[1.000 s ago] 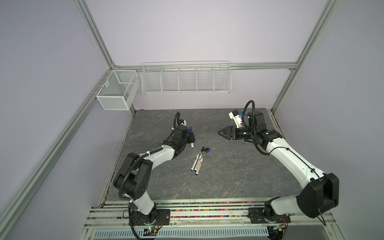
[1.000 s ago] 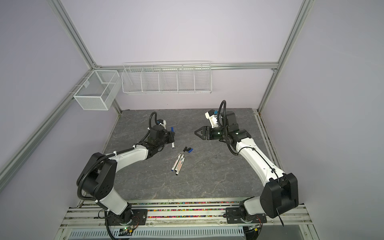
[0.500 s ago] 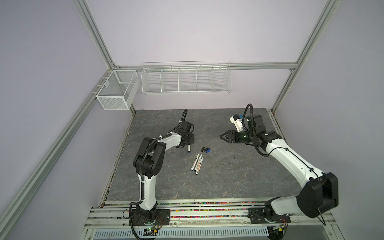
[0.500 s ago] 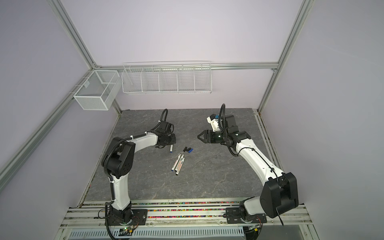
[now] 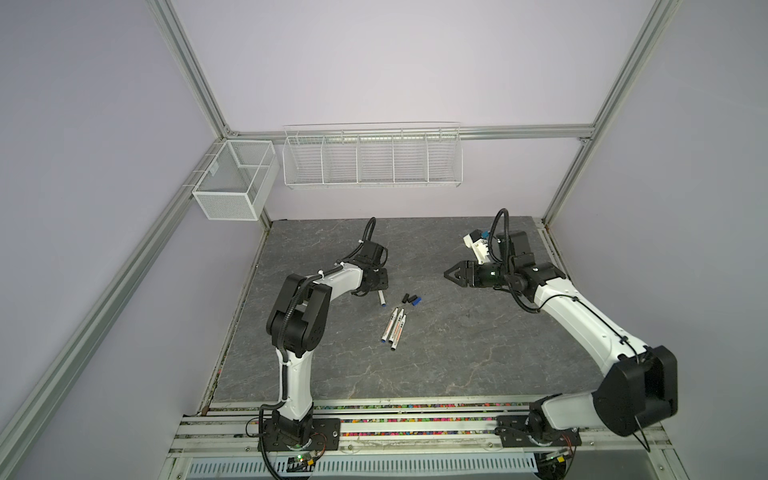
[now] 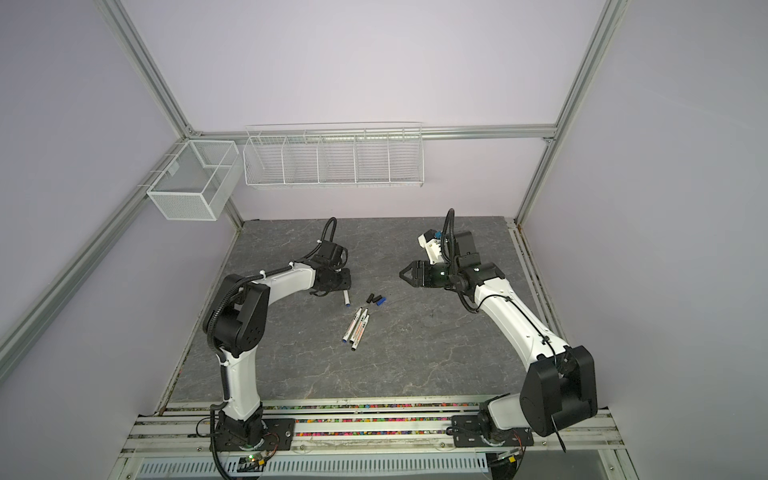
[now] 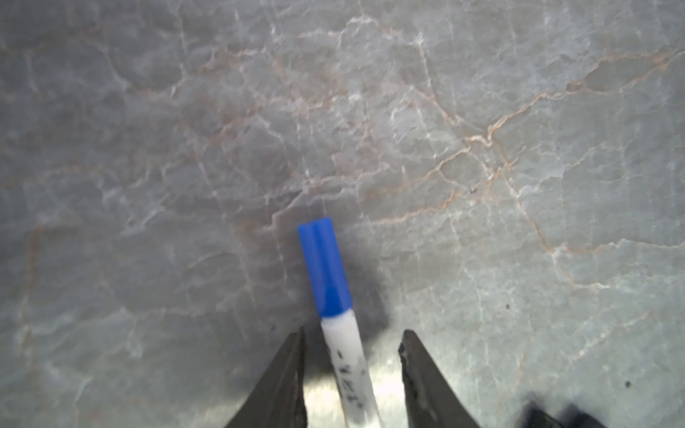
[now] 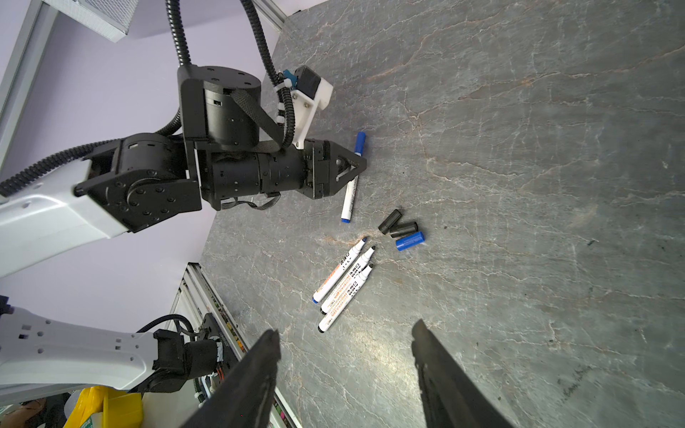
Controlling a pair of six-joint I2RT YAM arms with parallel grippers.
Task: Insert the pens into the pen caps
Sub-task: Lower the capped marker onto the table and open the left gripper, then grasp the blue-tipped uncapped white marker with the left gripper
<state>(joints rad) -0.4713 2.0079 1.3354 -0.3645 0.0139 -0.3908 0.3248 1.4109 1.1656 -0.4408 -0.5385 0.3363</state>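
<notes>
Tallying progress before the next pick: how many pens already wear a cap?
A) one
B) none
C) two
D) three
A: only the pen at the left gripper carries a blue cap; the other three pens lie bare-tipped near three loose caps.

left gripper (image 5: 380,286): is hanging low over the table (image 5: 457,353), right above one end of a single pen (image 5: 380,300).
single pen: is lying flat, its blue end pointing toward the near edge.
three pens (image 5: 394,328): are lying side by side, touching, just beside the single pen.
pen caps (image 5: 411,299): two black and one blue are sitting clustered just beyond the three pens' tips.
right gripper (image 5: 451,276): is hovering to the right of the pen caps, pointing toward the left gripper.
</notes>
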